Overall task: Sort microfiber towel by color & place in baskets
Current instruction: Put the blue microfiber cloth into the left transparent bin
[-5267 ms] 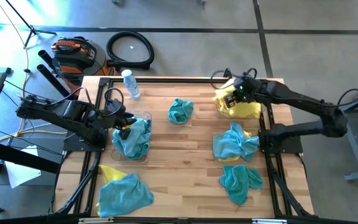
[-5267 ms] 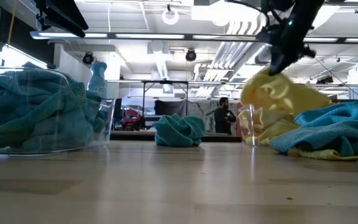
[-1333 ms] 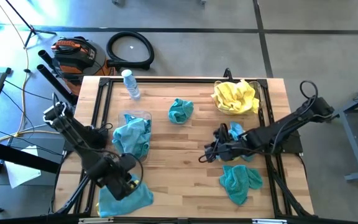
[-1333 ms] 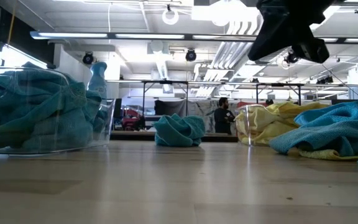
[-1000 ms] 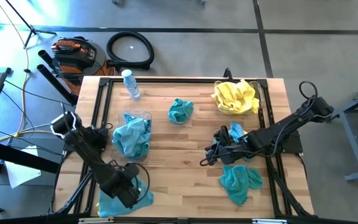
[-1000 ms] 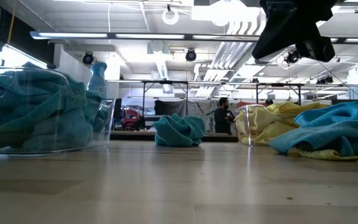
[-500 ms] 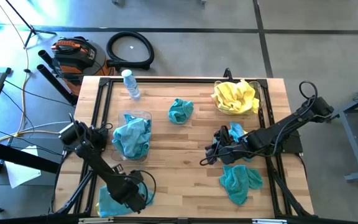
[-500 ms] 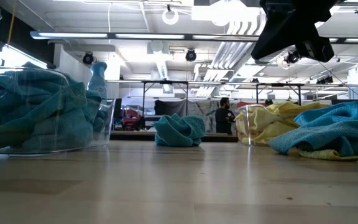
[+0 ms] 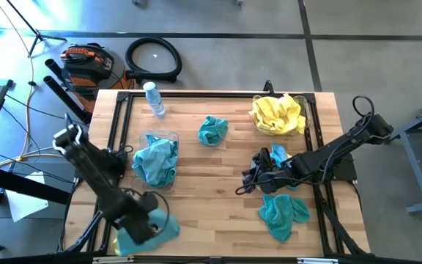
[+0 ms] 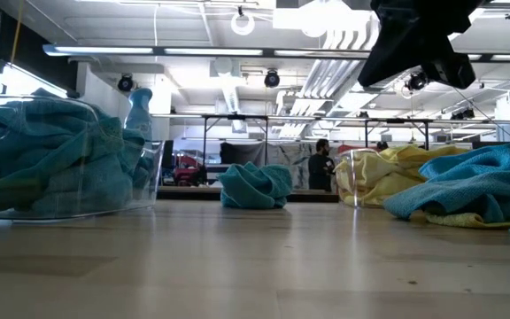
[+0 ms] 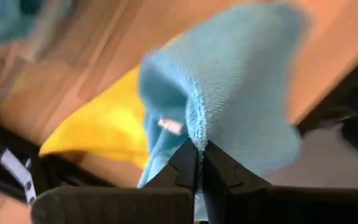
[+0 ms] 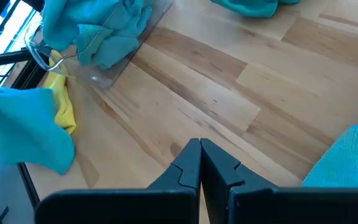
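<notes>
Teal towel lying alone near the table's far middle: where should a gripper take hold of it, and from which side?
Probably best to pinch the raised folds at the crown of the teal towel, coming straight down from above. It sits bunched in a rounded mound with no flat edge lifted off the table, and the wood around it is bare, so nothing blocks a vertical approach.

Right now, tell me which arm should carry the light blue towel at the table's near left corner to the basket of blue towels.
Left. The left gripper is shut on the light blue towel, and the basket sits on its side. The right gripper is shut and empty, at mid-table.
</notes>
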